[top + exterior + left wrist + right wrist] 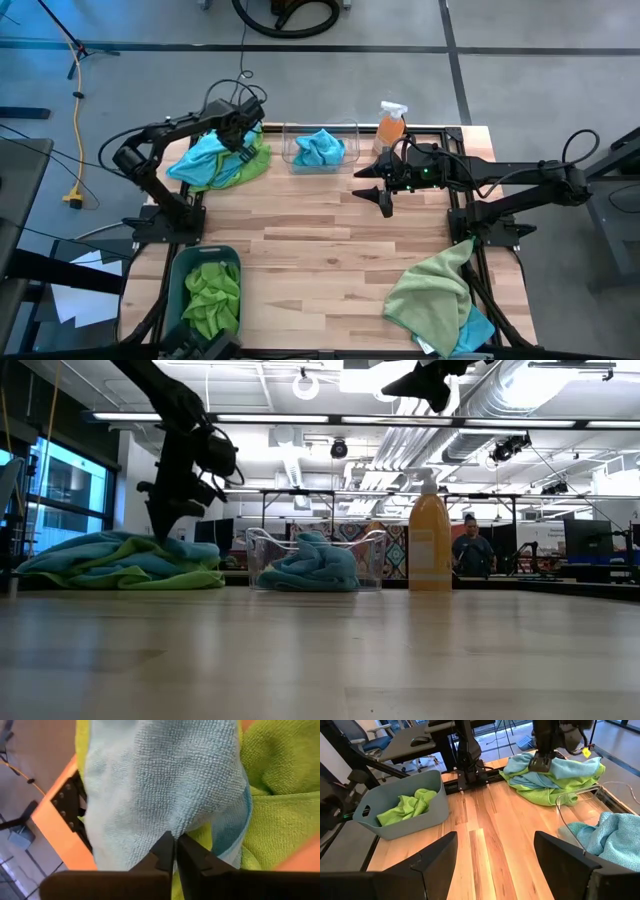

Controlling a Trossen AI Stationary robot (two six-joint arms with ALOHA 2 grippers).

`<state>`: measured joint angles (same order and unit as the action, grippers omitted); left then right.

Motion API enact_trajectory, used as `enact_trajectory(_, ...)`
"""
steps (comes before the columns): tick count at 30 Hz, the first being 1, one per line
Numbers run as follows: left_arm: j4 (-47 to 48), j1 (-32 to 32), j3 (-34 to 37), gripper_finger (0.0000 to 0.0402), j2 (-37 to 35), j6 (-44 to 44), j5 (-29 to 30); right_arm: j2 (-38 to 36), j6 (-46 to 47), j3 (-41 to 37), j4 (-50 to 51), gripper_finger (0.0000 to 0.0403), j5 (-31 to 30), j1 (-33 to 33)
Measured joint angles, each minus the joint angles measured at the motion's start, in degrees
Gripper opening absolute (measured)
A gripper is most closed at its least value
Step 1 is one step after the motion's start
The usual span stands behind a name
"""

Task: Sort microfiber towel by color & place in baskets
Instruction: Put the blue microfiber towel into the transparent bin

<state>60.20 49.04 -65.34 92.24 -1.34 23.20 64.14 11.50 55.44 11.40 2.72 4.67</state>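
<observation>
A pile of microfiber towels [215,160], turquoise blue over lime green, lies at the table's far left. My left gripper [175,840] is down on it from above, shut on the top blue towel [160,780]. The clear basket [320,148] at the far edge holds one blue towel [310,565]. The teal-grey basket [207,290] at the near left corner holds green towels [407,805]. Another green towel over a blue one [435,295] lies at the near right. My right gripper [495,855] hangs open above the table's middle right [385,195], touching nothing. My left gripper pinches a raised fold of the blue towel [172,827] between its two fingertips, coming from above and pointing down. The towel still lies on the pile [120,560], draped over the green cloths, not lifted.
An orange spray bottle [390,125] stands at the far edge, right of the clear basket and close to my right arm. Bare wooden tabletop [320,250] lies between the baskets and the piles. A person [472,550] shows in the room beyond the table.
</observation>
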Motion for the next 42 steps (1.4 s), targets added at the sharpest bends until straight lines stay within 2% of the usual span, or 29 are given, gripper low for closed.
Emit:
enact_trajectory(10, 0.0, 1.6, -2.1, 0.0001, -15.1, 0.1, 1.1, 0.0, 0.0, 0.0, 0.0, 0.0259, -1.0, 0.0)
enact_trajectory(14, -0.6, 1.6, -7.4, 0.0000, -20.5, 2.1, 1.4, 0.0, 0.0, 0.0, 0.0, 0.0259, -1.0, 0.0)
enact_trajectory(19, -3.6, 1.6, -17.6, 0.0000, -24.2, 2.6, -0.5, 0.0, 0.0, 0.0, 0.0, 0.0259, -1.0, 0.0)
enact_trajectory(24, -8.5, 0.9, -28.3, 0.0000, -24.4, 2.6, -4.0, 0.0, 0.1, 0.0, 0.0, 0.0259, -1.0, 0.0)
enact_trajectory(27, -13.7, -0.1, -31.8, 0.0000, -24.3, 2.6, -5.6, 0.0, 0.9, 0.0, 0.0, 0.0259, -1.0, 0.1)
enact_trajectory(34, -26.1, -5.2, -32.1, 0.0000, -21.8, 0.1, -10.7, -0.4, 4.0, 0.0, -0.4, 0.0259, -1.0, 0.1)
enact_trajectory(42, -43.2, -13.3, -32.0, 0.0000, -10.7, 3.0, -11.4, -5.6, 3.9, 0.0, -2.9, 0.0259, -1.0, 0.2)
